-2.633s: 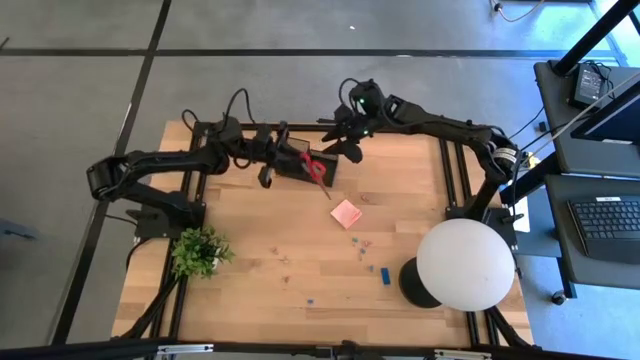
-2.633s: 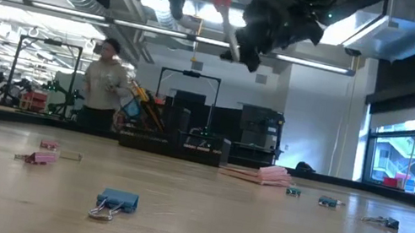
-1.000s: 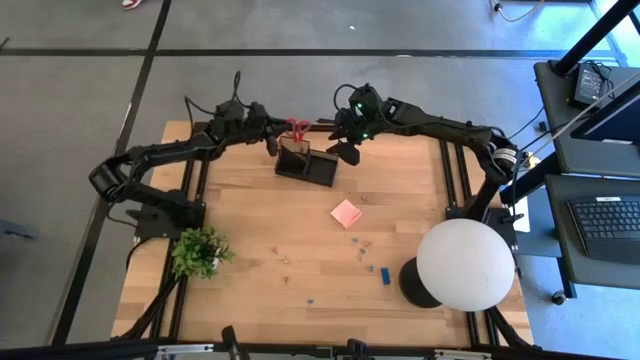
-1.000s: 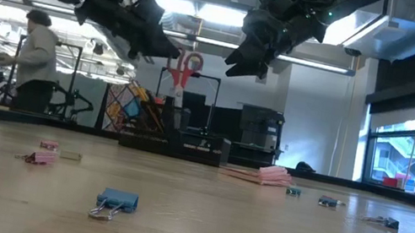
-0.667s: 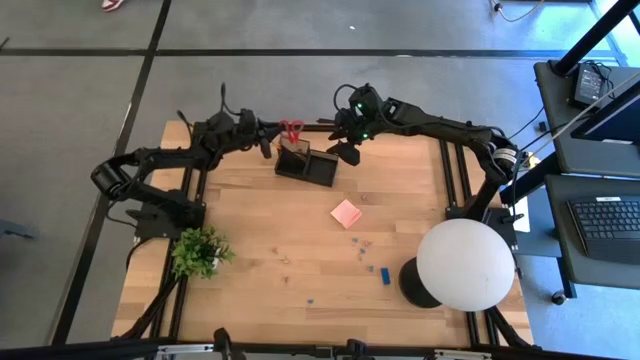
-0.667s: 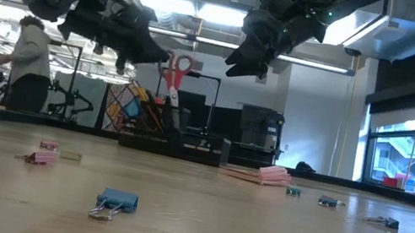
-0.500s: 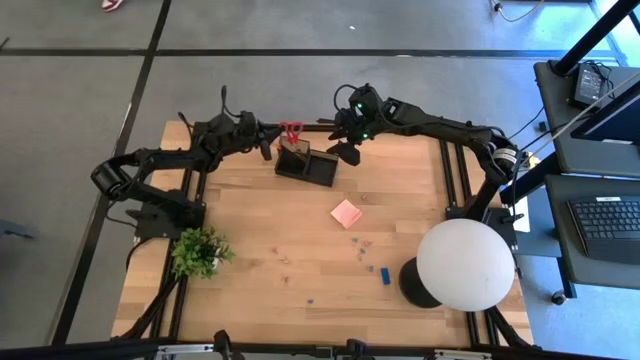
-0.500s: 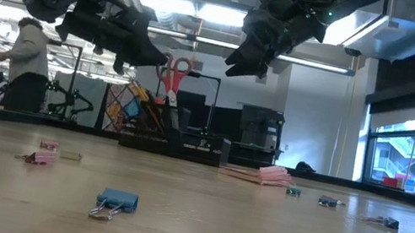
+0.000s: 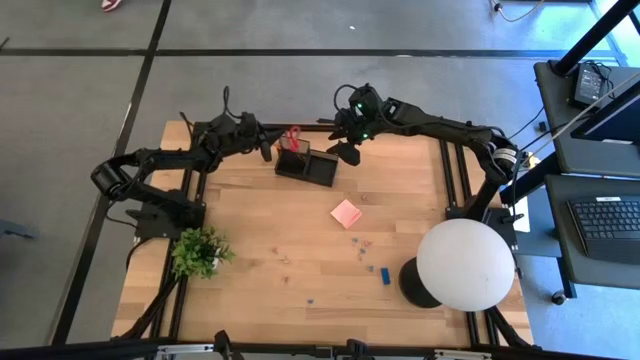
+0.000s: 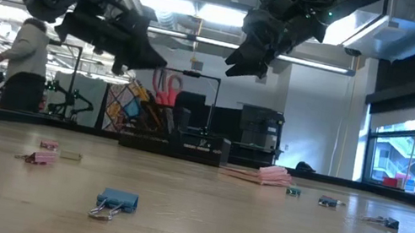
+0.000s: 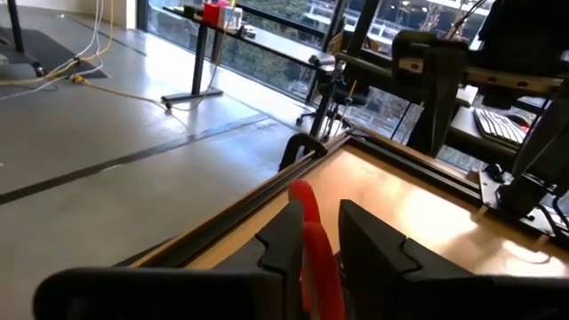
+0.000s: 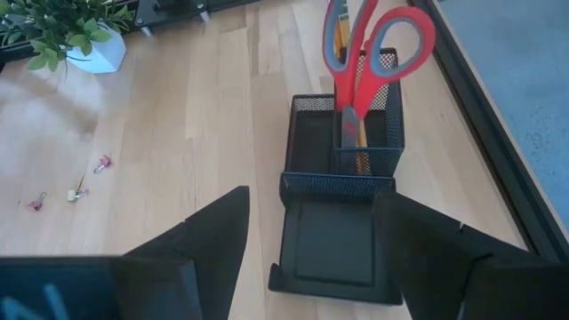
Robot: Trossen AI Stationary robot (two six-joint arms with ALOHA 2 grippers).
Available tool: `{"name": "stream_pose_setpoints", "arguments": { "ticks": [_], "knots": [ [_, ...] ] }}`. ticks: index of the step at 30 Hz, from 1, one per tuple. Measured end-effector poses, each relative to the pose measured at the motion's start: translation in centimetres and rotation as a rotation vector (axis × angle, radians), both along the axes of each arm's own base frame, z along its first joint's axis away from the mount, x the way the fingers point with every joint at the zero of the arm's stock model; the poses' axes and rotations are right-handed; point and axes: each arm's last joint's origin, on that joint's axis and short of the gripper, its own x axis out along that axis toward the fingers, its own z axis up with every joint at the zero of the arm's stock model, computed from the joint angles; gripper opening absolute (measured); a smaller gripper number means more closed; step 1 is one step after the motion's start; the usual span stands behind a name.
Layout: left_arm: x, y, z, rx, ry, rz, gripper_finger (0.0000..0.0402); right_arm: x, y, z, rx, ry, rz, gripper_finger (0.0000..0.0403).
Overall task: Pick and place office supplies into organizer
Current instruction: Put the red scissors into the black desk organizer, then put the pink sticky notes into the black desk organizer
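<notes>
A: The left gripper [image 9: 268, 146], fingers slightly parted, straddles the scissors [image 12: 364, 62] standing in the organizer [image 12: 342, 209] cup; pulling away could snag a handle and tip it.
B: The right gripper [image 9: 345, 153] hovers open and empty; the sticky-note pad [image 9: 346, 213] waits mid-table.

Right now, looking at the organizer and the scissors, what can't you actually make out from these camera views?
- Scissors blades: right wrist view, hidden inside the organizer cup's mesh.
- Left gripper contact with the scissors: left wrist view, a red handle sits between the fingers, but touching or apart is unclear.
- Organizer interior: low view, too far and dark.
- Small clips: high view, too small to count.
</notes>
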Motion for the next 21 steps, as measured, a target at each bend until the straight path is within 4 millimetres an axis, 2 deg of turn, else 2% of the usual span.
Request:
{"name": "stream_pose_setpoints", "arguments": {
  "ticks": [11, 21],
  "knots": [
    [-0.5, 0.2, 0.5, -0.003, -0.02, 0.017, 0.0114, -0.1, 0.1, -0.2, 0.014, 0.022, 0.0, 0.0243],
    [-1.9, -0.4, 3.2, 0.087, -0.101, 0.025, 0.0136, -0.3, 0.2, -0.3, 0.024, 0.046, 0.003, 0.0242]
  ]
}}
